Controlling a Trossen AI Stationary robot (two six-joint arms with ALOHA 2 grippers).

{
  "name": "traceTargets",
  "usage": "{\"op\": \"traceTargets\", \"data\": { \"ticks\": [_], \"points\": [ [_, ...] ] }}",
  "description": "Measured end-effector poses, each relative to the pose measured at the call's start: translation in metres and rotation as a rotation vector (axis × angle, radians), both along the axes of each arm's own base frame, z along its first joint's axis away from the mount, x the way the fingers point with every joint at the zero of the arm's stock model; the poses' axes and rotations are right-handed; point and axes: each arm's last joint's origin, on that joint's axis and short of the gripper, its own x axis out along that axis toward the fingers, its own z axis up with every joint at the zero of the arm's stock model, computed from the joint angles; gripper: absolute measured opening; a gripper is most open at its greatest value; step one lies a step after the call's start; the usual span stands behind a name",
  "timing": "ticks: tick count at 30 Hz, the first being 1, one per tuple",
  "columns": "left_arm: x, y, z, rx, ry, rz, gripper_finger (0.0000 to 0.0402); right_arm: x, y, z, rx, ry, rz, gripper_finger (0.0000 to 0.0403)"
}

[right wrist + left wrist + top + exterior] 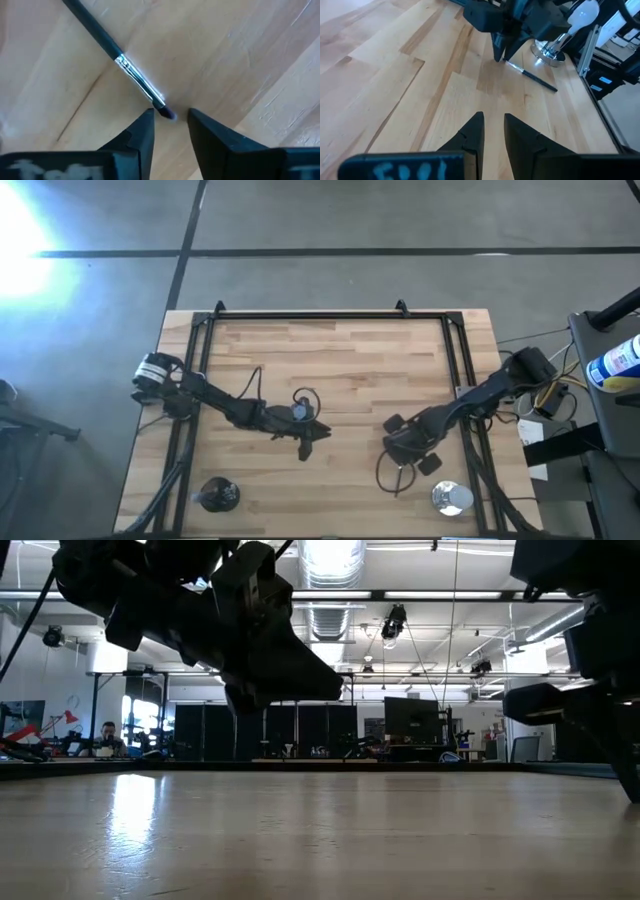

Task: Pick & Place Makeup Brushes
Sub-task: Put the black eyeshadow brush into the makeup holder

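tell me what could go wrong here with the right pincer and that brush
The right pincer, fingers apart, sits at the bristle tip of the thin dark-handled, silver-ferruled makeup brush lying flat on the wooden table. Closing there could pinch only the tip, so the brush might pivot, roll or slip free.

Count: one makeup brush (120, 62) lying loose on the wood, tip between the right gripper (170, 125) fingers. Two arms. Two round stands, one dark (218, 496), one silver (451, 498).
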Motion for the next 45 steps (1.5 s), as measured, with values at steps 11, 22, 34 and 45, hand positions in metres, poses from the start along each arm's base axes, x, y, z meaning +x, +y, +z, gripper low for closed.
{"op": "traceTargets", "data": {
  "ticks": [11,22,34,45],
  "points": [
    [0.000,0.000,-0.001,-0.003,0.014,0.002,0.0066,0.004,0.003,0.002,0.010,-0.002,0.044,0.0038],
    [-0.001,0.000,-0.001,-0.013,0.015,-0.004,0.0066,0.002,0.002,0.010,0.028,-0.028,-0.045,0.0008],
    [0.015,-0.009,0.023,-0.166,-0.052,-0.110,0.0084,0.002,-0.010,0.075,-0.103,-0.405,-0.287,0.0008],
    [0.029,-0.013,0.030,-0.165,-0.077,-0.125,0.0110,0.011,-0.002,0.064,-0.051,-0.293,-0.183,0.0017]
  ]
}}
